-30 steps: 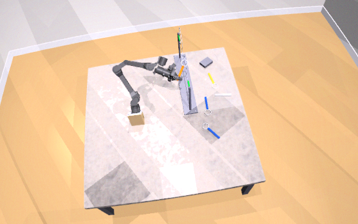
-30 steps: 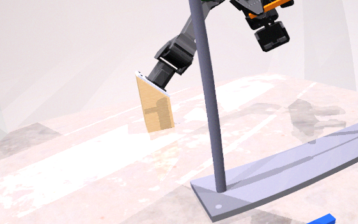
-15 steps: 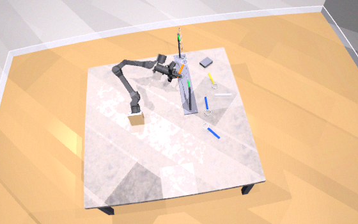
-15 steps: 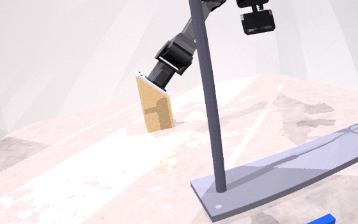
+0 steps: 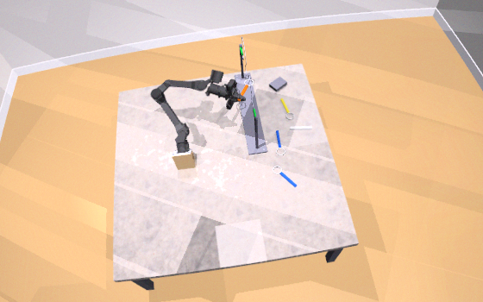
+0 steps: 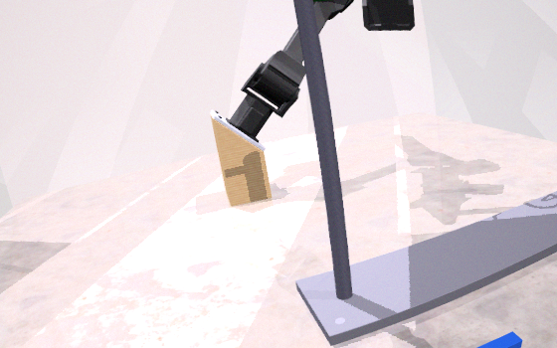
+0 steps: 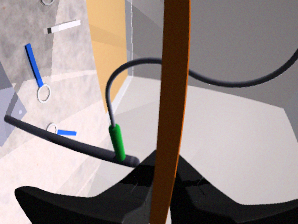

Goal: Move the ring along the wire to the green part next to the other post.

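Observation:
My gripper [image 5: 241, 99] [image 7: 164, 156] is shut on the orange handle [image 5: 244, 90] [image 7: 173, 75]. The white ring [image 5: 248, 82] is at the handle's upper end in the top view, between the posts and nearer the far one; it is out of the wrist view. Whether the wire passes through it is too small to tell. The near post [image 5: 256, 131] [image 6: 324, 139] [image 7: 65, 140] bears a green part [image 5: 254, 113] [image 7: 117, 142]. The far post [image 5: 242, 66] bears another green part [image 5: 241, 51]. The grey wire [image 7: 240, 84] curves behind the handle in the wrist view. The exterior view does not show the fingers.
The posts stand on a grey base plate [image 5: 254, 144] [image 6: 392, 265]. Beyond it lie a grey box [image 5: 278, 84], a yellow-handled ring [image 5: 285, 106], a white bar [image 5: 301, 128] and two blue-handled rings [image 5: 279, 139] [image 5: 288, 179]. The arm stands on a wooden block [image 5: 185, 162] [image 6: 240, 169].

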Available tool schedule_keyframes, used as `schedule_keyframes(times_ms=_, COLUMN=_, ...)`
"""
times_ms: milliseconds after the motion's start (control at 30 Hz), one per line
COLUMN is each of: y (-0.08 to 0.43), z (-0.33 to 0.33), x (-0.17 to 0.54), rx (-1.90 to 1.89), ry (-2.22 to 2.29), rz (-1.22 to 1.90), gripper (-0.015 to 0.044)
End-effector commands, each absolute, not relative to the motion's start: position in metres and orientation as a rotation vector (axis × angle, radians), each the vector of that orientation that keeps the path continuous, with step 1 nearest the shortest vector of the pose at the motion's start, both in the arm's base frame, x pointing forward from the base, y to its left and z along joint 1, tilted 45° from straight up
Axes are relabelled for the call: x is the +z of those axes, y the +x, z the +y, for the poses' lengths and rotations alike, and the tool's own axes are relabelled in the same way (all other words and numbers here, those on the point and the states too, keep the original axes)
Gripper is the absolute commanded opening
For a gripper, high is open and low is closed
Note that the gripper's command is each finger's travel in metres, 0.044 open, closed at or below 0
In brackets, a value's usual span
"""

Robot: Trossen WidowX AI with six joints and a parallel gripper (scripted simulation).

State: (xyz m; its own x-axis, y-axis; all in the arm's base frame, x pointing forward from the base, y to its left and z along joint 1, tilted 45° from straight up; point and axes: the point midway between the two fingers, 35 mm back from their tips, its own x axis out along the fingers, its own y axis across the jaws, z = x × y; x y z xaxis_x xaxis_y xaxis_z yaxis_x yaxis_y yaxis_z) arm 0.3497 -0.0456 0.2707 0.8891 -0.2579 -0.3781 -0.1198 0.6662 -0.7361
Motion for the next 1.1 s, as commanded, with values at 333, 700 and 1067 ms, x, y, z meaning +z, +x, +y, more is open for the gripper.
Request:
schedule_keyframes(times_ms=333, y=0.35, z=-0.057, x=0.291, rx=-0.118, ry=-0.931, rz=0.472, gripper=-0.015)
schedule_keyframes(times_ms=700, y=0.35, z=-0.059, x=0.296, rx=-0.108, ry=-0.9, rz=0.473, gripper=-0.015)
schedule_keyframes(times_ms=1067, y=0.35, z=-0.056, x=0.293, rx=-0.076, ry=-0.797, rz=0.477, gripper=-0.015)
